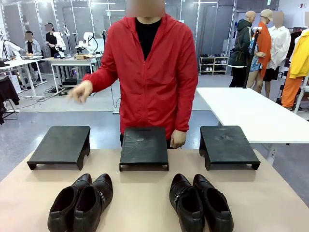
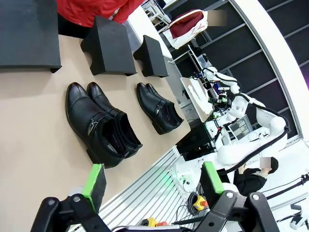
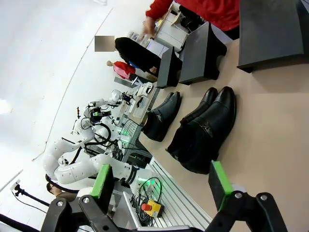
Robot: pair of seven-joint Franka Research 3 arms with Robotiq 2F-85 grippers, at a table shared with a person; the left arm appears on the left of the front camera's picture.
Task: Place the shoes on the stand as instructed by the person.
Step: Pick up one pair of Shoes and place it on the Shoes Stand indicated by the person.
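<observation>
Table: tan top, with stands along the far edge and shoes along the robot's edge.
Person: stands behind the middle stand.
Stands: left stand, middle stand and right stand sit in a row, all bare.
Left pair of shoes: lies side by side in front of the left stand, toes toward the stands and heels toward the robot.
Right pair of shoes: lies between the middle and right stands, on the same near-to-far axis.
Left gripper: jaws spread wide and holding nothing. The left pair lies straight ahead of it, so it is the nearer arm for that pair.
Right gripper: also wide and empty, with the right pair straight ahead.
Raised hand: blurred and held out over the robot's left side, probably signalling the left stand, though I cannot tell for sure.
Key relation: the shoes run lengthwise away from each claw, so a grasp would likely need to close across their width.
</observation>
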